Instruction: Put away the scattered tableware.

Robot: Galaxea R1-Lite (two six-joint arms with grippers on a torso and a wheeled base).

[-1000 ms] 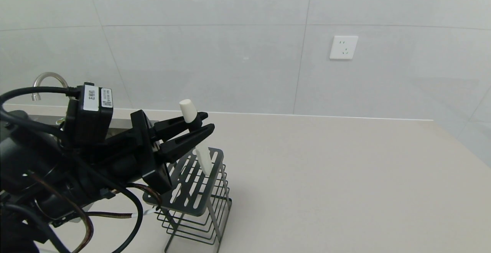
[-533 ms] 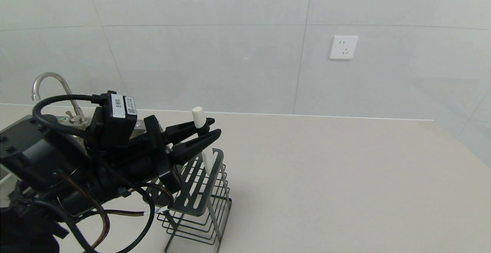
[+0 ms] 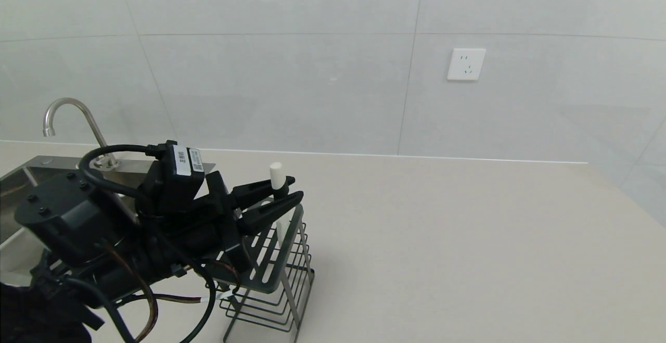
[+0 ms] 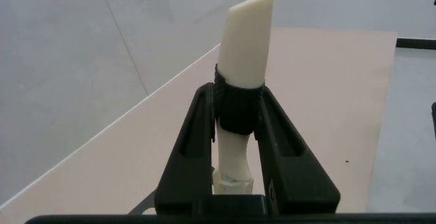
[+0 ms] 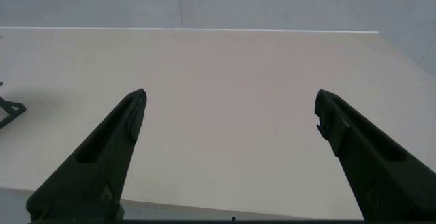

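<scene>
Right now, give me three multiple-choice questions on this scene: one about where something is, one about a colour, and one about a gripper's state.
1. Where does the rack stand?
A) on the floor
B) on the counter
C) hung on the wall

2. What colour is the handle of the utensil in the left gripper?
A) white
B) red
C) black

3. How is the right gripper?
A) shut on a spoon
B) shut on nothing
C) open above bare counter

Answers:
1 B, the rack's feet rest on the beige counter.
2 A, the pale handle sticks up out of the black jaws.
3 C, its jaws stand wide apart with nothing between them.
</scene>
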